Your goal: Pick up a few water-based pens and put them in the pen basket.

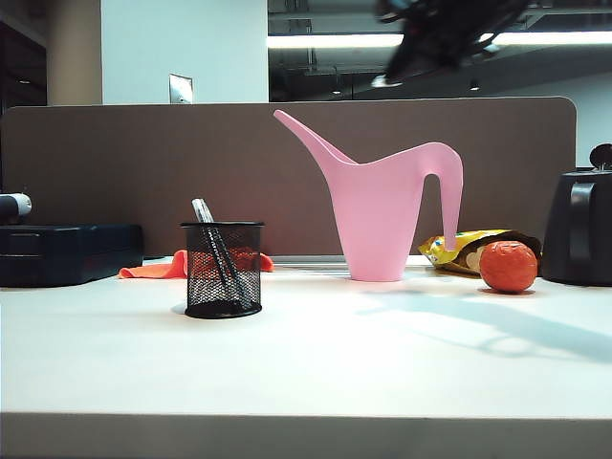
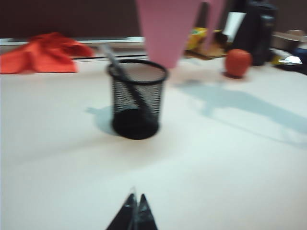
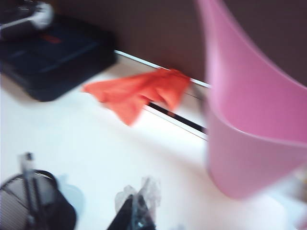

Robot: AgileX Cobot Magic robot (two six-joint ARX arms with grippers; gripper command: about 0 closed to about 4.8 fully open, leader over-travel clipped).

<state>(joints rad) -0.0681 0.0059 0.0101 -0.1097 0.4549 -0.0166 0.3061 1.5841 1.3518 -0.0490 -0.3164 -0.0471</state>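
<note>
The pen basket point(image 1: 223, 271), a small black mesh cup, stands on the white table left of centre. A water-based pen point(image 1: 204, 214) with a whitish top leans inside it, its end above the rim. Through the mesh I cannot tell whether a second barrel lies alongside. My right gripper point(image 1: 440, 33) is a dark blur high above the table, right of the basket. In its wrist view the right gripper point(image 3: 139, 207) is nearly shut with a small clear, crumpled piece of what looks like plastic between its fingers, the basket point(image 3: 33, 203) below it. My left gripper point(image 2: 135, 201) is shut and empty, low over the table in front of the basket point(image 2: 137, 98).
A tall pink watering can point(image 1: 382, 206) stands behind and right of the basket. An orange ball point(image 1: 508, 266), a yellow snack bag point(image 1: 457, 249) and a black jug point(image 1: 579, 229) are at the right. An orange cloth point(image 1: 158, 269) and a black case point(image 1: 67, 253) lie at the back left.
</note>
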